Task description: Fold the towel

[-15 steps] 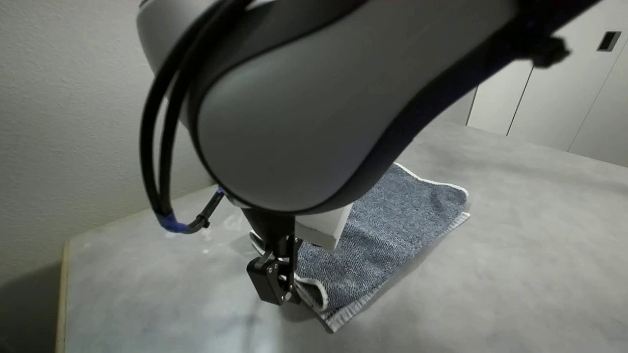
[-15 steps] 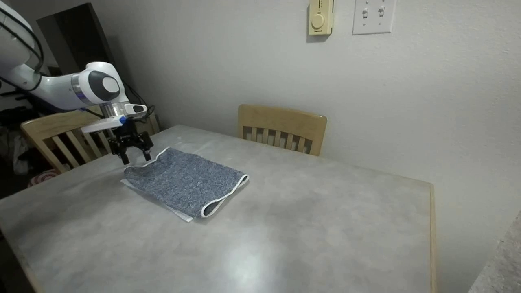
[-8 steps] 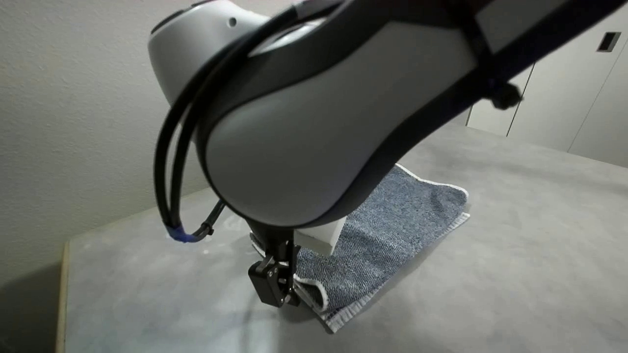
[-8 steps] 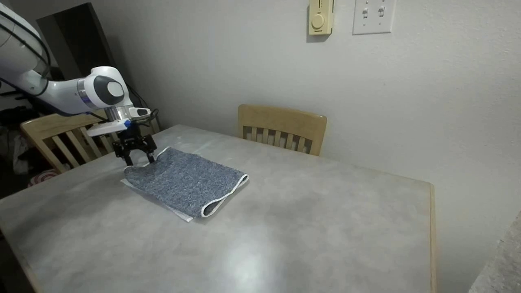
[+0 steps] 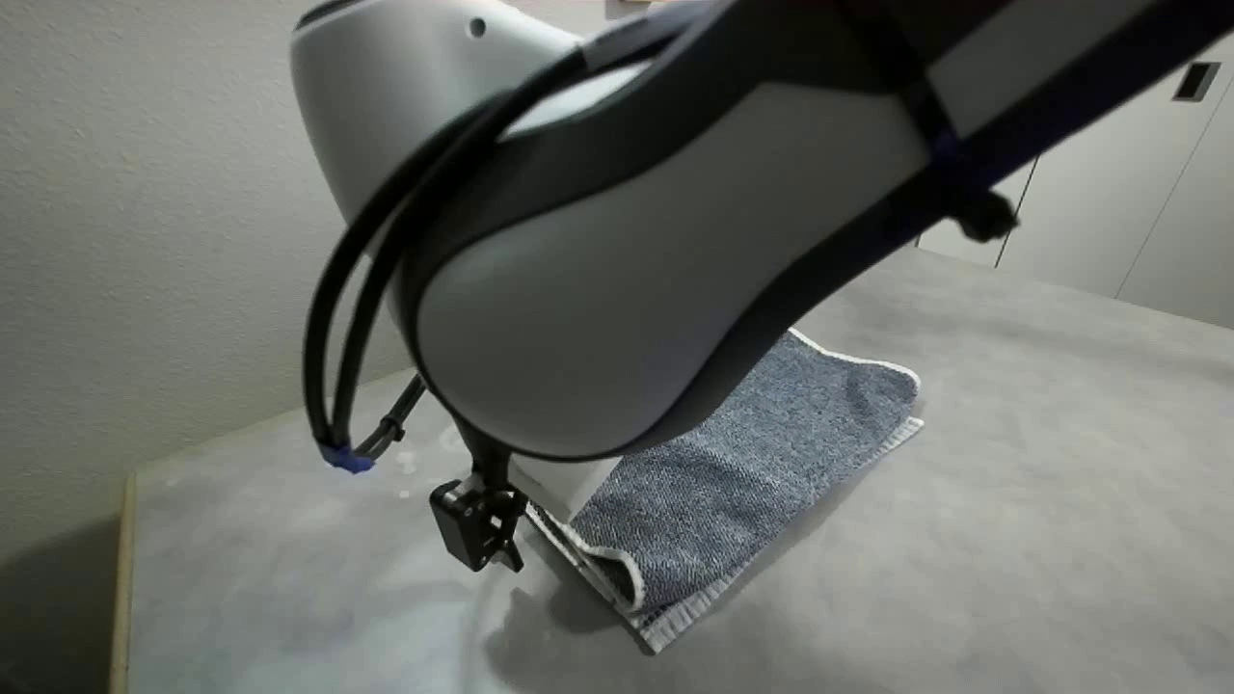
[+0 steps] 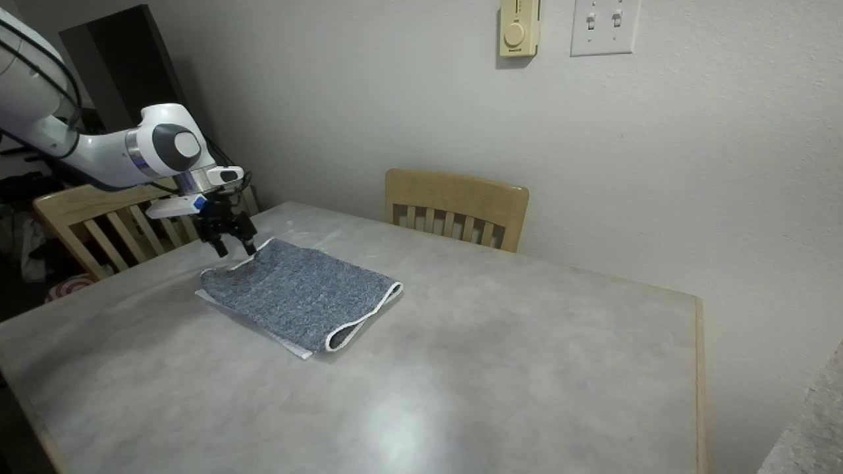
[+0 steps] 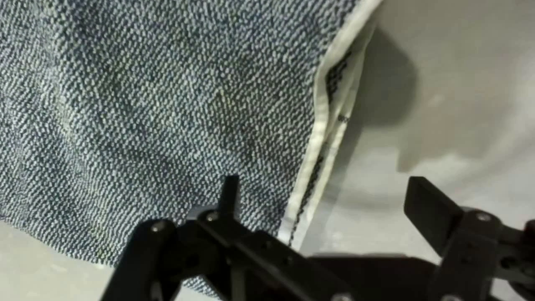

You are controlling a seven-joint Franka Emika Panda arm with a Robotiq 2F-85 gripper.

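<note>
The blue-grey towel (image 6: 299,296) lies folded over in layers on the table, with white edging; it also shows in an exterior view (image 5: 762,453), partly behind the arm. In the wrist view the towel (image 7: 167,121) fills the left side, and its layered white edges run between the fingers with a narrow gap between the layers. My gripper (image 6: 237,251) is open and empty, tilted, just above the towel's edge nearest the arm. In the wrist view the gripper (image 7: 324,180) has one finger over the towel and the other over bare table. No striped band shows.
The grey table (image 6: 494,368) extends around the towel. A wooden chair (image 6: 454,197) stands at the wall side, and another chair (image 6: 112,210) stands behind the arm. A wall (image 5: 145,241) rises close to the table's edge.
The gripper first moved only slightly, then tilted at about the same height, its fingertips moving back from the towel's edge. The towel has not moved. The gripper stayed open.
</note>
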